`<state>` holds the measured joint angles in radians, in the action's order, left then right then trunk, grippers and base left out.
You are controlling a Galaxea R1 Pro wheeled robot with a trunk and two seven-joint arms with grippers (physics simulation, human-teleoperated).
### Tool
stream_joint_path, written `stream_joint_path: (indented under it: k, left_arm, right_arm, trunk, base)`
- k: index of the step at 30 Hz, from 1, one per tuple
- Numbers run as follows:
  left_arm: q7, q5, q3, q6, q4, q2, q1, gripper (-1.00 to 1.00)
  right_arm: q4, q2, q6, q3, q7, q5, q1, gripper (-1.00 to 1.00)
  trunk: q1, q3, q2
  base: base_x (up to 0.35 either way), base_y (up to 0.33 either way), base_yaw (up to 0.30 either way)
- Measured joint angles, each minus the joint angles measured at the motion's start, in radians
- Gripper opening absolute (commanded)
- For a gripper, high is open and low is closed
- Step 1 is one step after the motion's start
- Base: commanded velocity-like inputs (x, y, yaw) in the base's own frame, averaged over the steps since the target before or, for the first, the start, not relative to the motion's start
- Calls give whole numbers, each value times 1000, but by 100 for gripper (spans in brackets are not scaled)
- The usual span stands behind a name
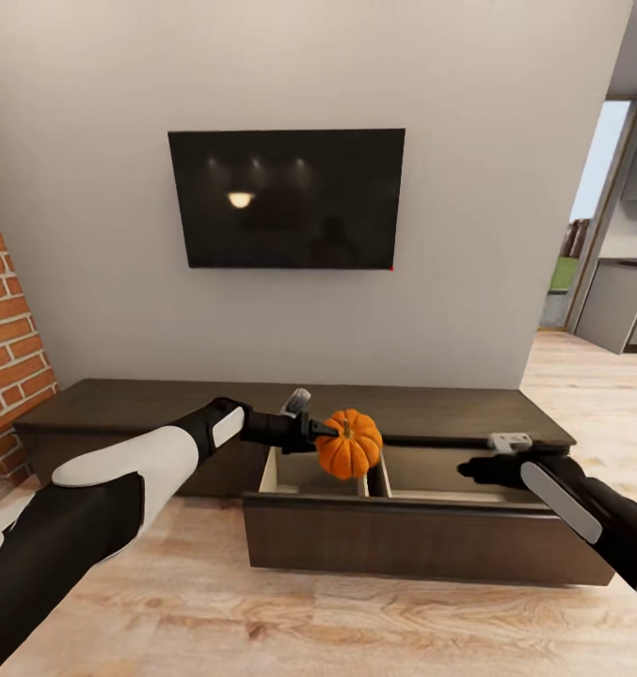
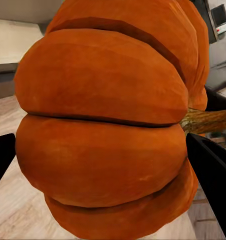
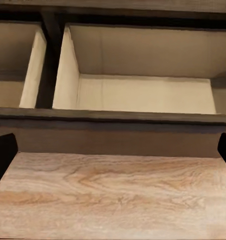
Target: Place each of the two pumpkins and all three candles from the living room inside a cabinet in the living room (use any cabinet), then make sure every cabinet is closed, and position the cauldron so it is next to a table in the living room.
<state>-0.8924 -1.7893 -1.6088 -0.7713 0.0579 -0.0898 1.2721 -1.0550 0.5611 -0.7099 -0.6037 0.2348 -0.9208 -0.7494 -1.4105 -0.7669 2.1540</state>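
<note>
1. Head view: the left gripper (image 1: 326, 434) has its jaws closed on a pumpkin (image 1: 350, 443), holding it in the air just above the open drawer (image 1: 422, 541) of the cabinet (image 1: 149, 402).
2. The pumpkin is bright orange, round and bumpy with deep ribs. Up close, its short brown stem (image 2: 208, 121) sticks out sideways.
3. The right gripper (image 1: 470, 467) hangs over the same drawer, to the pumpkin's right. Its jaws are spread wide and hold nothing.
4. The drawer is pale beige inside, split into two boxes.
</note>
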Motion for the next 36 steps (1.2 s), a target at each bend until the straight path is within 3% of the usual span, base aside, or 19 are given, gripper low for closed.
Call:
stream_joint_path:
  k: [2,5,10,17,25,30,31,34,36]
  left_arm:
    - [6,1,2,1,0,2,0,-100]
    - [8,2,3,1,0,4,0,-100]
    - [10,3,3,1,-1,7,0,-100]
    - [10,1,6,1,-1,5,0,-100]
    - [10,4,4,3,-4,13,-1,-100]
    - [10,11,-12,9,-26,67,-6,-100]
    - [9,4,1,5,-28,85,-9,-100]
    - [11,10,-11,8,-30,94,-14,-100]
    - [11,5,0,6,-31,96,-15,-100]
  right_arm:
    - [3,-20,3,0,-37,28,6,100]
    - [4,-28,4,-1,-71,39,8,100]
    - [2,-24,5,1,-101,39,8,100]
    - [5,-21,6,3,-254,35,8,100]
    - [49,-22,5,3,-307,34,8,100]
    - [87,-23,4,2,-348,43,8,100]
    - [91,-23,4,2,-353,44,8,100]
    - [94,-26,4,2,-357,45,8,100]
    - [94,-27,4,2,-357,45,8,100]
  trunk:
    - [8,6,-14]
    - [19,16,-35]
    - [38,28,-70]
    - [65,40,-119]
    - [96,53,-175]
    - [115,61,-210]
    - [119,63,-217]
    - [130,68,-238]
    - [138,71,-252]
  base:
    - [0,0,0]
    - [0,0,2]
    - [0,0,70]
    - [0,0,106]
    - [0,0,108]
    - [0,0,107]
    - [0,0,107]
    - [0,0,107]
    - [0,0,107]
